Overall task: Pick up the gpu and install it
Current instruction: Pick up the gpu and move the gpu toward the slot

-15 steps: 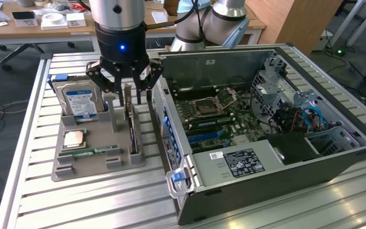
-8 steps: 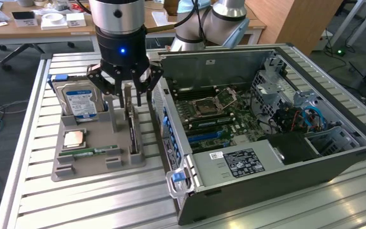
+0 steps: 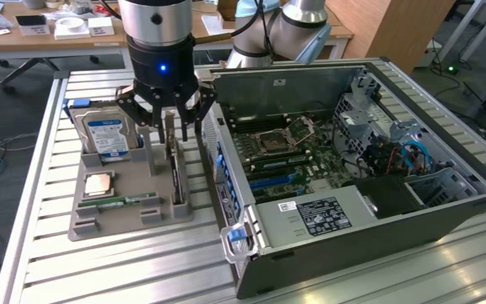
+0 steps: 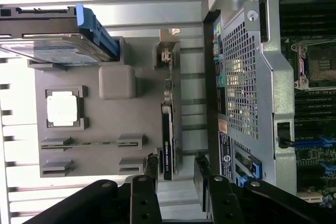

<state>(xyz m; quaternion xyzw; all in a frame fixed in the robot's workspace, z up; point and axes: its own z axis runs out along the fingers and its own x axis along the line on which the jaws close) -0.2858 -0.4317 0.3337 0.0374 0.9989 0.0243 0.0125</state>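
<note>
gripper [image 3: 169,130] part open, holding nothing, poised over the gpu [image 3: 176,177], fingers [image 4: 200,171] either side of the card's top edge, not closed on it, gpu standing on edge in a slot along the grey holder's [image 3: 116,218] edge nearest the open computer case [image 3: 369,234]

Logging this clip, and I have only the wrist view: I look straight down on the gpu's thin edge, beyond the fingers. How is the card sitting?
Observer: In the exterior view the gpu stands upright on its long edge in a slot of the grey tray, with the open gripper hanging over it.
Operator: How does the arm come in?
Observer: The arm stands vertical above the tray, a blue light lit on its black body.
Operator: And the computer case?
Observer: The computer case lies on its side, open upward, with a labelled power supply at the end nearest that camera.
</note>
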